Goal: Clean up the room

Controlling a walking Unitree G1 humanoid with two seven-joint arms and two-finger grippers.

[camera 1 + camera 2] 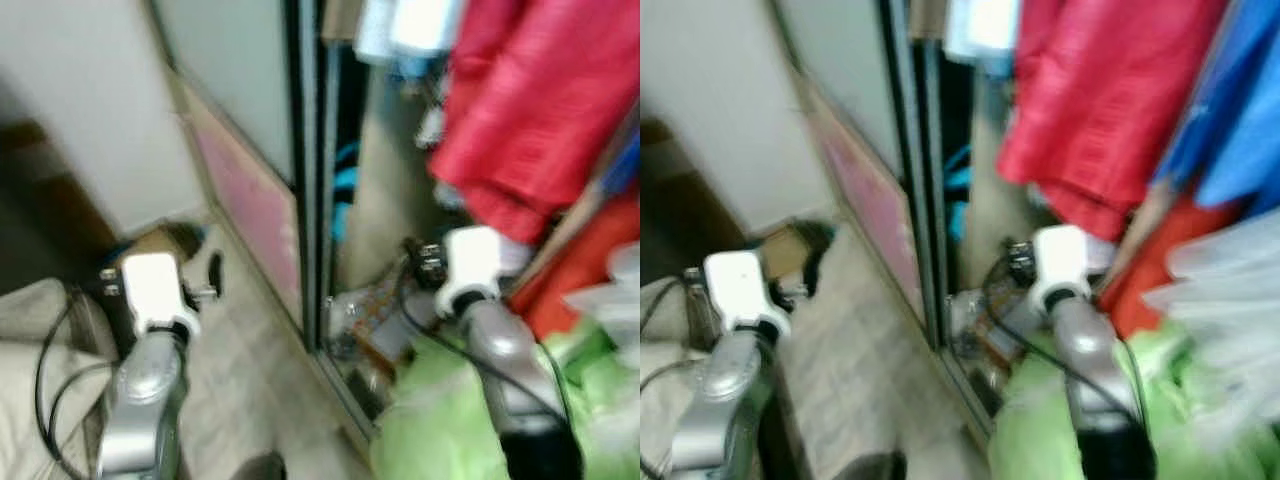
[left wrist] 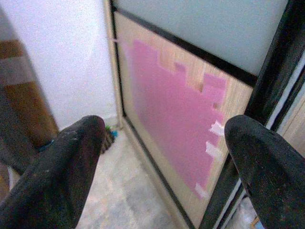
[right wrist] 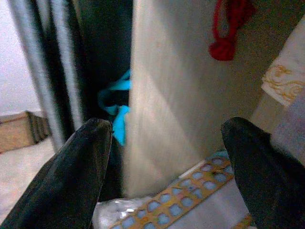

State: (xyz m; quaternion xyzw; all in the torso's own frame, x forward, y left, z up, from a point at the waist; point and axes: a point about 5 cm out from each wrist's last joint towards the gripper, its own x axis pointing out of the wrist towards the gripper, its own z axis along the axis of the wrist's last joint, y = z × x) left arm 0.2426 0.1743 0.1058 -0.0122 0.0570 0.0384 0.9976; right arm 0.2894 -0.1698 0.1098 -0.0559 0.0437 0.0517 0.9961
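Wardrobe corner, blurry in both eye views. Count so far: one sliding door point(image 1: 250, 190) w/ frosted top panel and one pink patch point(image 2: 178, 112) on the wooden lower part, a few bits of pale tape at its edge; one red garment point(image 1: 520, 110) hanging up top right, something blue point(image 1: 1240, 120) beside it, red-orange fabric lower down, one bright green heap point(image 1: 440, 420) at bottom right, one clear plastic pack w/ orange-and-blue pattern point(image 3: 190, 200) on the closet floor, one turquoise strap thing point(image 3: 116, 102) tucked in the dark gap behind a beige panel point(image 3: 176, 95), one red cord knot point(image 3: 226, 31) hanging higher up. Two arms, both raised and bent fwd. Left gripper point(image 2: 164, 157) out over the pale floor, aimed at the door's pink patch, fingers point(image 2: 71, 167) spread wide, nothing between. Right gripper point(image 3: 164, 162) reaching into the open closet, just above the plastic pack, fingers point(image 3: 81, 167) likewise spread apart, holding nothing. Beige cushion-ish stuff point(image 1: 30, 340) at far left, small brown box point(image 1: 160, 240) on floor by the white wall.
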